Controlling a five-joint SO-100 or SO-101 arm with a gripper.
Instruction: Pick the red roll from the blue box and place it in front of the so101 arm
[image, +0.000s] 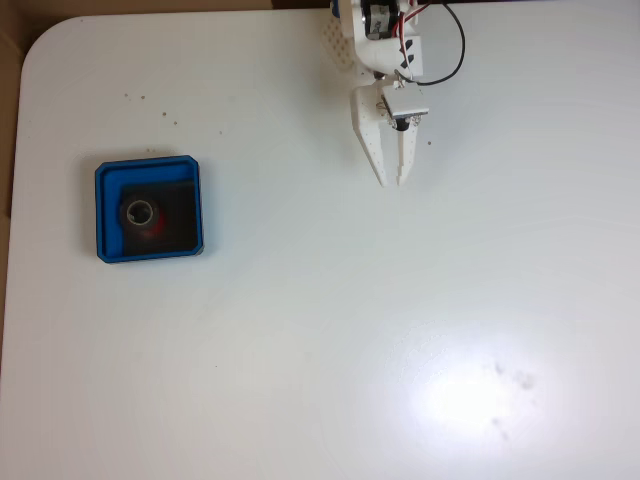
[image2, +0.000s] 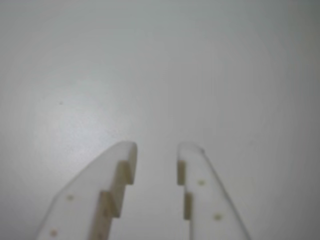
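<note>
1. The roll (image: 142, 214) sits inside the box (image: 149, 169), on its black floor pad, a bit left of centre in the fixed view. Grey core faces up, hole visible, red edge peeking at the lower side.
2. The box is near the left edge of the bench (image: 320, 330), w/ nothing else close by.
3. Your arm (image: 385, 45) is at top centre of the fixed view, well apart from the box. The hand (image: 392, 182) points down the frame over bare bench.
4. Hand state: released, holding nothing. Wrist view shows the fingertips (image2: 192, 152) w/ a small gap and only bench between them.
5. Step, as I judge it: approach not yet begun; pick is still to do.
6. Next move prob. calls for swinging left in the fixed view to get over the box, widening the jaws to span the roll, then dropping in clear of the box walls.
</note>
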